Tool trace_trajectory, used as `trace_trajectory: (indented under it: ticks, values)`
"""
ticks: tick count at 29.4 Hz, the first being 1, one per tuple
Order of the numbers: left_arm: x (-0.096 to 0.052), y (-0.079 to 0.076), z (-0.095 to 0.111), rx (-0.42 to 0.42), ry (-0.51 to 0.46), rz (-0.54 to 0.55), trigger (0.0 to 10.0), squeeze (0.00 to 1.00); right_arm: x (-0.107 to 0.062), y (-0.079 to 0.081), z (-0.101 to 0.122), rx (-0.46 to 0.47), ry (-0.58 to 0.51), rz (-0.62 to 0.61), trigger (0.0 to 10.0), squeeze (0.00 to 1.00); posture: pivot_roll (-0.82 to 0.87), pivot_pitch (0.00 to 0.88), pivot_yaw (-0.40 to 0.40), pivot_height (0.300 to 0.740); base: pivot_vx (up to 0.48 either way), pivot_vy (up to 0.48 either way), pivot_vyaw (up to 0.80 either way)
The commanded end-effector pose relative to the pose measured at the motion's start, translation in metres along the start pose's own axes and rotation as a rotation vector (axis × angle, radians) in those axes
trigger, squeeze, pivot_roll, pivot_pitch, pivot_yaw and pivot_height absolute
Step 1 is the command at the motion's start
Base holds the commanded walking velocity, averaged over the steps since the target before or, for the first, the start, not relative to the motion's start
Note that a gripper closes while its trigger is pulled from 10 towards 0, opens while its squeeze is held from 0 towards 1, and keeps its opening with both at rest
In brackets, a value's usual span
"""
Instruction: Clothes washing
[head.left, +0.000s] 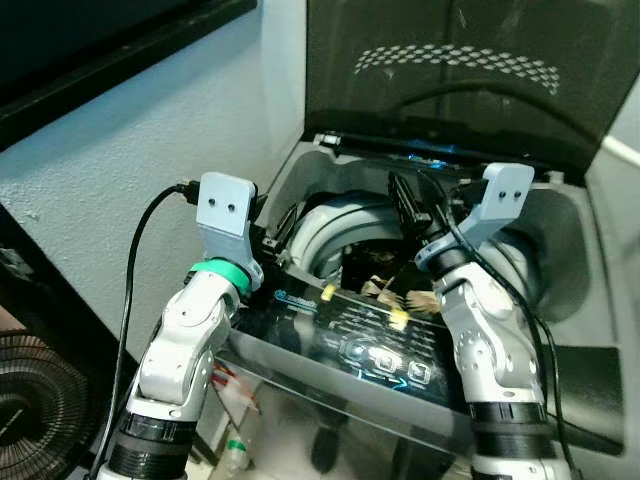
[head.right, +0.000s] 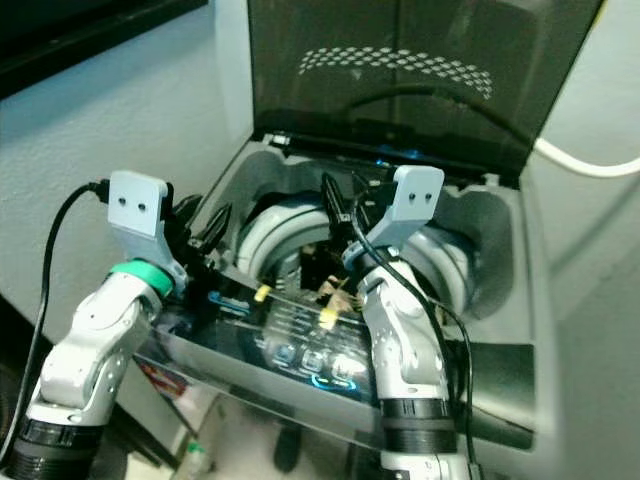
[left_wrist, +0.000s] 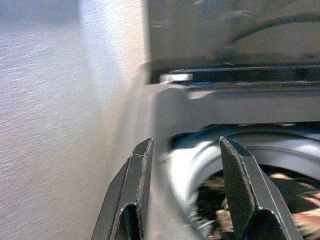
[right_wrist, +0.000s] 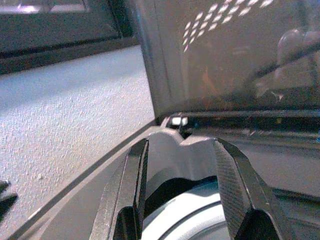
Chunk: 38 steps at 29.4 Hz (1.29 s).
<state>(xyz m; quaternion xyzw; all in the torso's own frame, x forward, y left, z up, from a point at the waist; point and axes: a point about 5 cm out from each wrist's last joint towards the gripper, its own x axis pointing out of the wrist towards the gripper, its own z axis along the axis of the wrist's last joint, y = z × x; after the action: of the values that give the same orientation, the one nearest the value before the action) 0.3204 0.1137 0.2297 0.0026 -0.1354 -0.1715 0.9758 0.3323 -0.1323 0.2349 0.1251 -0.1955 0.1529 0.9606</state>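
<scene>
A grey top-loading washing machine (head.left: 570, 300) stands before me with its dark lid (head.left: 470, 90) raised. Inside the pale drum ring (head.left: 335, 225) lies a patterned brown and cream garment (head.left: 395, 290), also seen as clothes (left_wrist: 220, 200) past the left fingers. My left gripper (head.left: 280, 235) hovers at the left edge of the opening, open (left_wrist: 185, 165) with nothing between its fingers. My right gripper (head.left: 410, 205) is over the drum's back half, likewise open (right_wrist: 180, 165) and empty, pointing toward the lid hinge.
The glossy control panel (head.left: 380, 350) runs along the machine's front edge under both forearms. A textured white wall (head.left: 130, 170) is close on the left. A fan (head.left: 40, 400) and a small bottle (head.left: 232, 455) sit low on the left. A white hose (head.right: 590, 165) hangs at the right.
</scene>
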Motion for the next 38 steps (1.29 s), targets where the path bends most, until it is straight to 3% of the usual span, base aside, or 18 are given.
trace_trajectory:
  ticks: [1,3,6,10,19,34,37,38]
  values:
    - [-0.005,0.005,-0.006,-0.005,0.022,0.032,10.0,0.0,-0.006,-0.003,0.003,-0.014,-0.005,-0.012,10.0,0.0,0.08,0.008,0.097,0.74,0.0,0.0,0.8]
    - [-0.007,0.006,-0.006,-0.007,0.025,0.038,10.0,0.0,-0.009,-0.004,0.005,-0.021,-0.007,-0.019,10.0,0.0,0.08,0.008,0.095,0.74,0.0,0.0,0.8]
    - [-0.025,0.003,-0.002,-0.043,-0.003,0.024,10.0,0.0,-0.038,-0.003,0.017,-0.024,-0.009,-0.025,10.0,0.0,0.07,0.009,0.097,0.74,0.0,0.0,0.8]
    - [-0.033,-0.001,0.002,-0.035,-0.02,-0.002,10.0,0.0,-0.057,0.004,0.021,-0.005,0.001,-0.018,10.0,0.0,0.06,0.009,0.106,0.74,0.0,0.0,0.8]
    - [-0.033,-0.009,0.005,0.0,-0.022,-0.078,10.0,0.0,-0.066,0.002,0.025,0.01,-0.018,-0.058,10.0,0.0,0.06,0.002,0.12,0.74,0.0,0.0,0.8]
    - [-0.034,-0.008,0.005,0.001,-0.006,-0.079,10.0,0.0,-0.074,-0.005,0.027,0.041,0.0,-0.101,10.0,0.0,0.06,0.005,0.126,0.74,0.0,0.0,0.8]
    - [-0.034,-0.008,0.005,-0.004,-0.004,-0.081,10.0,0.0,-0.077,-0.008,0.023,0.163,0.011,-0.094,10.0,0.0,0.06,0.008,0.128,0.74,0.0,0.0,0.8]
    - [-0.034,-0.008,0.005,-0.004,-0.004,-0.081,10.0,0.0,-0.077,-0.008,0.023,0.163,0.011,-0.094,10.0,0.0,0.06,0.008,0.128,0.74,0.0,0.0,0.8]
